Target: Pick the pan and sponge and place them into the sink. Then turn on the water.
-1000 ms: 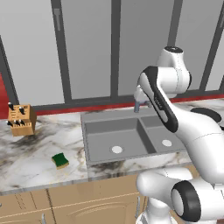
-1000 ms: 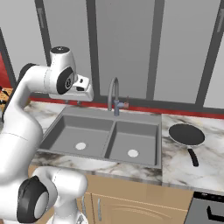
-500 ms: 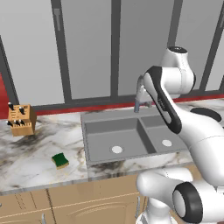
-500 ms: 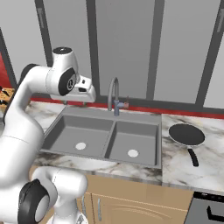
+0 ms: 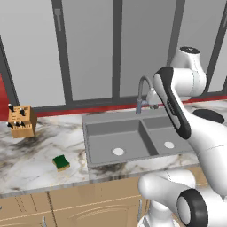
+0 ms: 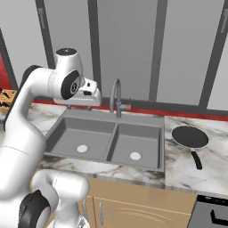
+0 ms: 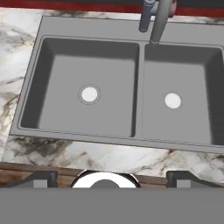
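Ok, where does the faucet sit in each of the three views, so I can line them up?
Left base view: the faucet rises right of centre, behind the sink, partly covered by the arm.
Right base view: the faucet stands at centre, behind the divider.
Hand view: the faucet is at the top edge, right of centre.
Shared landmark: the two pale drains.

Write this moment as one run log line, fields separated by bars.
gripper: open, above grey double-basin sink | black round frying pan: counter, right | green sponge: counter, left | water: off
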Tool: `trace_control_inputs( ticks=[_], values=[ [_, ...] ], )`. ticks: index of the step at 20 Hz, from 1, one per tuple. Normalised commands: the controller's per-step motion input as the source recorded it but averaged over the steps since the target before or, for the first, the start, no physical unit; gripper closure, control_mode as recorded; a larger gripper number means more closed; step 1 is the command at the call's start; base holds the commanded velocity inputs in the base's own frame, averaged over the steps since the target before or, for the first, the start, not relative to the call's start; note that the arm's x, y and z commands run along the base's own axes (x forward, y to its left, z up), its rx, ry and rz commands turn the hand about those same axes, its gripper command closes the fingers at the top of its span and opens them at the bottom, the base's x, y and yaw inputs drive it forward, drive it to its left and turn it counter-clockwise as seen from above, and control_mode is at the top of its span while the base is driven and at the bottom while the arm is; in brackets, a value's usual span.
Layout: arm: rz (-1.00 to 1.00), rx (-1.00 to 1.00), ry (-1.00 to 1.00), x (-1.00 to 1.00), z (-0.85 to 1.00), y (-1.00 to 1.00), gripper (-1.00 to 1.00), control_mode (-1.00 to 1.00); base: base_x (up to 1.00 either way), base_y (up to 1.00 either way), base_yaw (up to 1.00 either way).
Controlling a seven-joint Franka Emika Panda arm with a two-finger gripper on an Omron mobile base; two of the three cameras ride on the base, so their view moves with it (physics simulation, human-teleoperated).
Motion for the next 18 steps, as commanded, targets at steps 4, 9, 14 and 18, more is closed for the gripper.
trace_control_inputs(
  ticks=[4,9,14,18],
  values=[
    [0.01,0.00,0.00,-0.26,-0.04,-0.26,-1.00,-1.00,0.00,0.00,0.00],
    [0.01,0.00,0.02,-0.13,0.00,-0.40,-1.00,-1.00,0.00,0.00,0.00],
    [0.03,0.01,0.02,-0.07,-0.01,-0.45,-1.00,-1.00,0.00,0.00,0.00],
    [0.03,0.00,0.02,-0.11,-0.04,-0.43,-1.00,-1.00,0.00,0.00,0.00]
  ],
)
